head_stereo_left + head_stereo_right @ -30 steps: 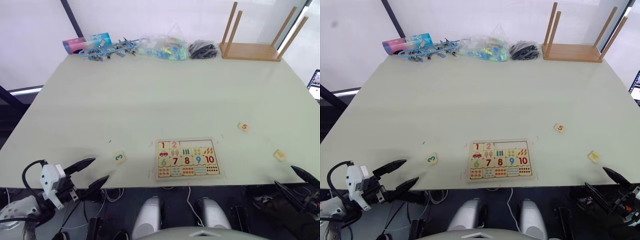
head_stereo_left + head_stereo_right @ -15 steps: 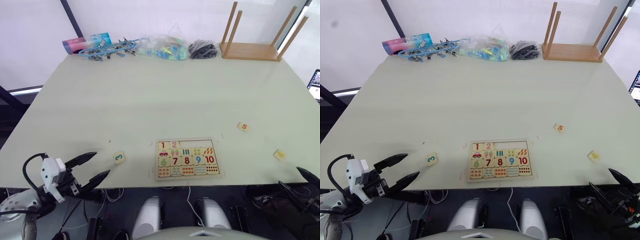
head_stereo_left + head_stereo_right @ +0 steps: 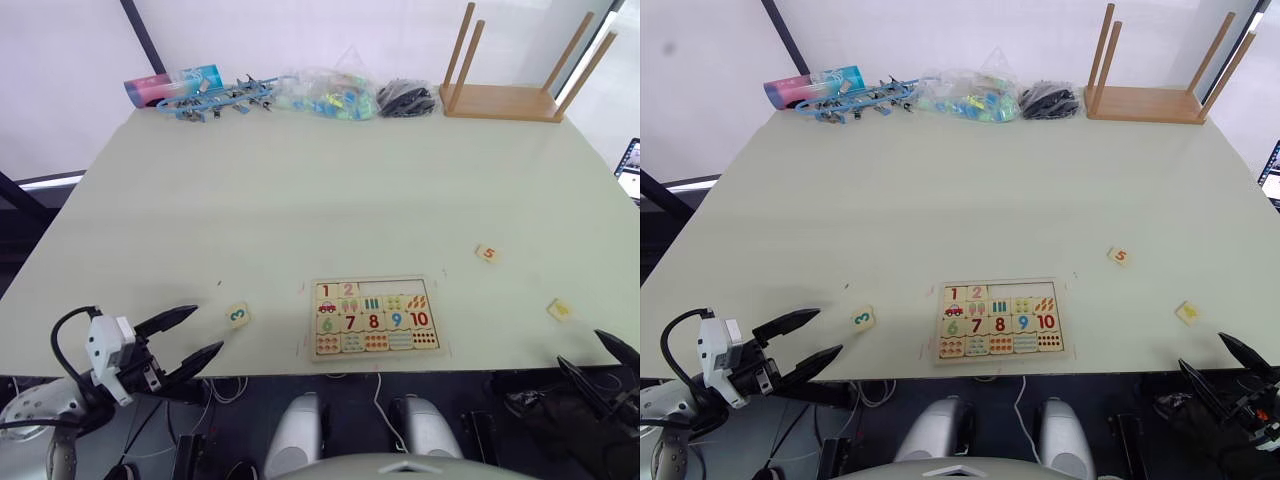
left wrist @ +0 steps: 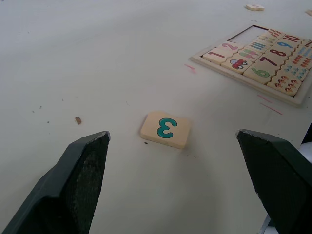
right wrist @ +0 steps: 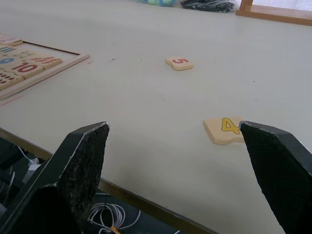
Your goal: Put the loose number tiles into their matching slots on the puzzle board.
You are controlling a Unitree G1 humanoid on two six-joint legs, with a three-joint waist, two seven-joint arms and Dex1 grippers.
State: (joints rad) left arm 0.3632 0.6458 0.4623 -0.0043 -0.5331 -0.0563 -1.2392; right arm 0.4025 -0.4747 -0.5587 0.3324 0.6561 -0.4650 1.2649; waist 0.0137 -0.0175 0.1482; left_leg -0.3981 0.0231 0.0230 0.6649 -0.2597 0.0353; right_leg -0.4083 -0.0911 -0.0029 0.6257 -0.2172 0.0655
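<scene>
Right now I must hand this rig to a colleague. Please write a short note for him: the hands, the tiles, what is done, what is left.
Left hand: open, empty, at the near table edge, facing the pale wooden green 3 tile.
Right hand: open, empty, near the yellow 4 tile.
Orange 5 tile lies loose, beyond and right of the light-wood puzzle board.
Done: red 1 tile and pink 2 tile sit in the top row.
Left: 3, 4 and 5.

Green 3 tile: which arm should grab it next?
Left. The green 3 tile lies just ahead of the open left gripper, left of the puzzle board. The right gripper sits at the right of the near table edge.
</scene>
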